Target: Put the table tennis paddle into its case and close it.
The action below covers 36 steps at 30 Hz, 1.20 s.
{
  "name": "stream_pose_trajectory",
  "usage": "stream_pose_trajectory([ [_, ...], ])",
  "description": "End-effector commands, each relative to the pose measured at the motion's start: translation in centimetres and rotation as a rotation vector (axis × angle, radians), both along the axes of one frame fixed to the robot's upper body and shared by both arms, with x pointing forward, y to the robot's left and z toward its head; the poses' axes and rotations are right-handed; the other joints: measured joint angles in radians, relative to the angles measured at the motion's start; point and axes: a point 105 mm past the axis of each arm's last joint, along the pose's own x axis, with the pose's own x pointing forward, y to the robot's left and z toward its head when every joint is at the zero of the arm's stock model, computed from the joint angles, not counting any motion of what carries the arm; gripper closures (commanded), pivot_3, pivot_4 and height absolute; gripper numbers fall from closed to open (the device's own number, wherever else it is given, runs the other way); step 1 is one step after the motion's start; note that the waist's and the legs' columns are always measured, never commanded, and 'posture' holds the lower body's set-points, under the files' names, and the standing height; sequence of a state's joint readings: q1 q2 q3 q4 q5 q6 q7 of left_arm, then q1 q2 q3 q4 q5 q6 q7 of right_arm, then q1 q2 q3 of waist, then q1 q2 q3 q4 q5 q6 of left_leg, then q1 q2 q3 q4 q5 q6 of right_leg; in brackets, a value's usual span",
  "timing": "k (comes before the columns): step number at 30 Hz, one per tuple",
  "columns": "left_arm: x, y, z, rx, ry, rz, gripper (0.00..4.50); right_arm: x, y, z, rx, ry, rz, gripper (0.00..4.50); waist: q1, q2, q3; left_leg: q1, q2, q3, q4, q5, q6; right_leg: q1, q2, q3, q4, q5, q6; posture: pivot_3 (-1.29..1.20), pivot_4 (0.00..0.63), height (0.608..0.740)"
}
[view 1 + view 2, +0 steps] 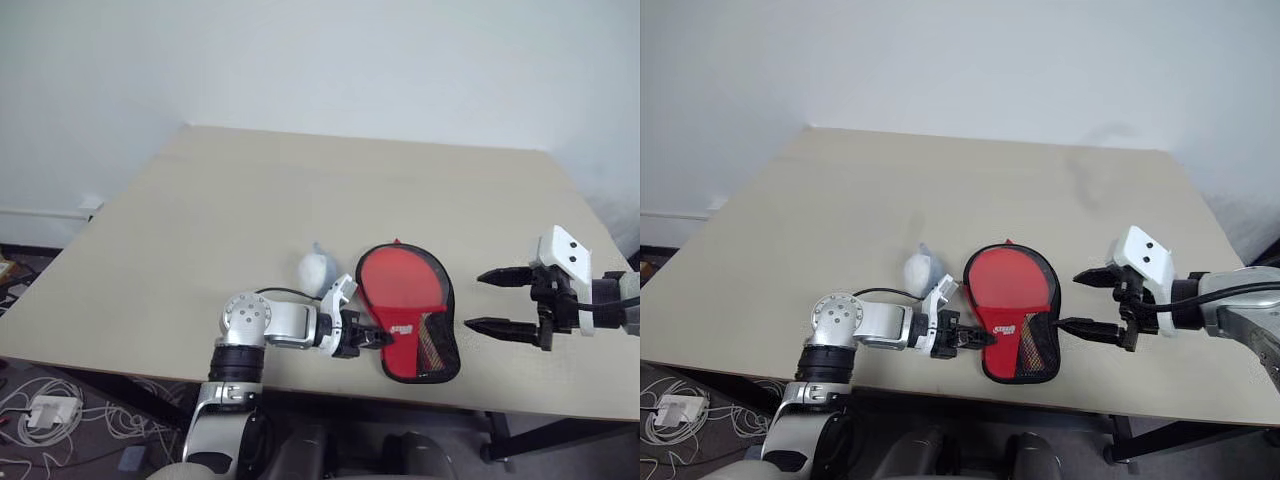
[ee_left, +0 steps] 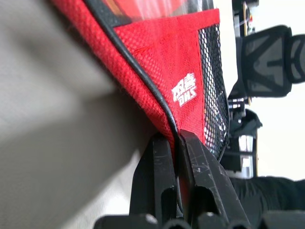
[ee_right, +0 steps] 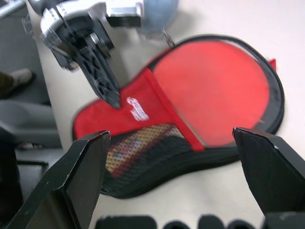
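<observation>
Case (image 1: 415,330) on table (image 1: 250,210), left gripper (image 1: 378,339) clamped on its edge, right gripper (image 1: 490,300) apart, pale wad (image 1: 316,270) beside.

head pair: high behind both arms, facing forward and down over the table (image 1: 200,220); both eyes share the same scene.
left wrist: pressed close, looking along the left gripper (image 2: 177,143) at the case (image 2: 167,62) edge.
right wrist: further back, between the right gripper (image 3: 171,143) fingers, sharing that case.
</observation>
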<state>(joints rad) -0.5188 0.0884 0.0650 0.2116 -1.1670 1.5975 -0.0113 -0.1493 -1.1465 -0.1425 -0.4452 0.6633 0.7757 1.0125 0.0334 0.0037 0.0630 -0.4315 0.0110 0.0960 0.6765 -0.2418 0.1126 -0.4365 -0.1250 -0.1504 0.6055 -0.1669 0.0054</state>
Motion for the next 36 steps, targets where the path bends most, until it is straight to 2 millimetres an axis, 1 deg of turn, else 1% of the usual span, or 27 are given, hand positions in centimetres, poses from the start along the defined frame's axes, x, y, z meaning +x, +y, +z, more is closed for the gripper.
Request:
stream_pose_trajectory([
  [1, -1.6, -1.1, 1.4, -0.081, -0.001, -0.119, 4.48, 0.8, -0.1, 0.9, -0.021, -0.063, 0.020, 0.00, 0.001, 0.000, 0.000, 0.000, 0.000, 0.000, 0.000, 0.000, 0.000, -0.001, 0.000, 0.001, 0.000, 0.000, 0.000, 0.00, 0.000, 0.715],
  [4, -3.0, -0.8, 2.0, -0.104, -0.007, -0.196, 4.48, 0.3, 0.6, 0.6, -0.018, -0.044, 0.058, 0.00, 0.004, 0.000, 0.000, -0.003, 0.000, 0.000, -0.001, 0.000, -0.002, -0.004, -0.001, 0.001, 0.001, 0.000, 0.000, 0.00, 0.000, 0.715],
  [5, -3.6, -0.6, 2.2, -0.110, -0.006, -0.224, 4.48, 0.0, 0.9, 0.5, -0.016, -0.036, 0.068, 0.00, 0.003, 0.000, 0.000, -0.004, 0.000, 0.000, -0.001, 0.002, -0.006, -0.005, -0.001, 0.001, 0.001, 0.000, 0.000, 0.00, 0.000, 0.715],
  [7, -4.8, 0.0, 2.4, -0.114, 0.001, -0.275, 4.48, -0.5, 1.2, 0.2, -0.008, -0.016, 0.083, 0.00, 0.002, 0.000, 0.000, -0.005, 0.000, 0.000, -0.001, 0.002, -0.009, -0.006, -0.001, 0.002, 0.001, 0.000, 0.000, 0.00, 0.000, 0.715],
  [12, -7.3, 1.3, 2.7, -0.113, 0.029, -0.365, 4.48, -1.9, 1.7, -0.1, -0.010, 0.035, 0.132, 0.00, 0.003, 0.000, 0.000, -0.006, -0.001, 0.000, 0.001, 0.002, -0.010, -0.006, -0.001, 0.002, 0.001, 0.000, 0.000, 0.00, 0.000, 0.715],
  [15, -8.3, 1.5, 2.7, -0.100, 0.045, -0.382, 4.48, -2.2, 1.7, -0.2, -0.018, 0.045, 0.142, 0.00, 0.003, 0.000, 0.000, -0.006, -0.001, 0.000, 0.003, 0.001, -0.008, -0.005, -0.001, 0.002, 0.001, 0.000, 0.000, 0.00, 0.000, 0.715],
  [16, -8.5, 1.6, 2.7, -0.097, 0.049, -0.383, 4.48, -2.2, 1.7, -0.2, -0.019, 0.046, 0.143, 0.00, 0.003, 0.000, 0.000, -0.006, -0.001, 0.000, 0.003, -0.002, -0.003, -0.005, -0.001, 0.003, 0.001, 0.000, 0.000, 0.00, 0.000, 0.715],
  [19, -8.7, 1.7, 2.3, -0.069, 0.062, -0.362, 4.48, -2.1, 1.7, -0.2, -0.020, 0.047, 0.145, 0.00, 0.002, 0.000, 0.000, -0.006, -0.001, 0.000, 0.003, -0.002, -0.003, -0.005, -0.001, 0.004, 0.001, 0.000, 0.000, 0.00, 0.000, 0.715],
  [27, -7.5, 0.7, 2.1, -0.043, -0.013, -0.309, 4.48, -1.5, 2.1, -0.4, 0.000, 0.037, 0.132, 0.00, 0.003, 0.000, 0.000, -0.005, -0.001, 0.000, 0.003, -0.001, -0.004, -0.005, 0.001, 0.004, 0.002, 0.000, 0.000, 0.00, 0.000, 0.715],
  [29, -7.1, 0.5, 2.4, -0.056, -0.031, -0.295, 4.00, -1.4, 2.2, -0.4, 0.005, 0.032, 0.130, 0.00, 0.003, 0.000, 0.000, -0.005, -0.001, 0.001, 0.003, 0.002, -0.009, -0.005, 0.001, 0.004, 0.001, 0.000, 0.000, 0.00, 0.000, 0.715],
  [31, -6.5, 0.7, 2.8, -0.059, -0.051, -0.280, 3.45, -1.2, 2.2, -0.4, 0.006, 0.026, 0.126, 0.00, 0.003, 0.000, 0.000, -0.005, -0.001, 0.001, 0.004, 0.002, -0.009, -0.005, 0.001, 0.004, 0.001, 0.000, 0.000, 0.00, 0.000, 0.715],
  [34, -5.9, 1.2, 3.2, -0.057, -0.076, -0.261, 2.35, -0.9, 2.3, -0.3, 0.009, 0.016, 0.123, 0.00, 0.003, 0.000, 0.000, -0.005, -0.001, 0.001, 0.004, 0.002, -0.009, -0.005, 0.001, 0.004, 0.001, 0.000, 0.000, 0.00, 0.000, 0.715],
  [35, -5.7, 1.5, 3.3, -0.054, -0.082, -0.252, 2.06, -0.8, 2.3, -0.3, 0.011, 0.013, 0.123, 0.00, 0.002, 0.000, 0.000, -0.005, -0.001, 0.001, 0.004, 0.002, -0.009, -0.005, 0.002, 0.004, 0.001, 0.000, 0.000, 0.00, 0.000, 0.715],
  [36, -5.6, 2.0, 3.5, -0.050, -0.088, -0.246, 1.65, -0.8, 2.4, -0.3, 0.014, 0.009, 0.124, 0.00, 0.002, 0.000, 0.000, -0.005, -0.001, 0.001, 0.004, 0.001, -0.009, -0.005, 0.002, 0.003, 0.001, 0.000, 0.000, 0.00, 0.000, 0.715],
])
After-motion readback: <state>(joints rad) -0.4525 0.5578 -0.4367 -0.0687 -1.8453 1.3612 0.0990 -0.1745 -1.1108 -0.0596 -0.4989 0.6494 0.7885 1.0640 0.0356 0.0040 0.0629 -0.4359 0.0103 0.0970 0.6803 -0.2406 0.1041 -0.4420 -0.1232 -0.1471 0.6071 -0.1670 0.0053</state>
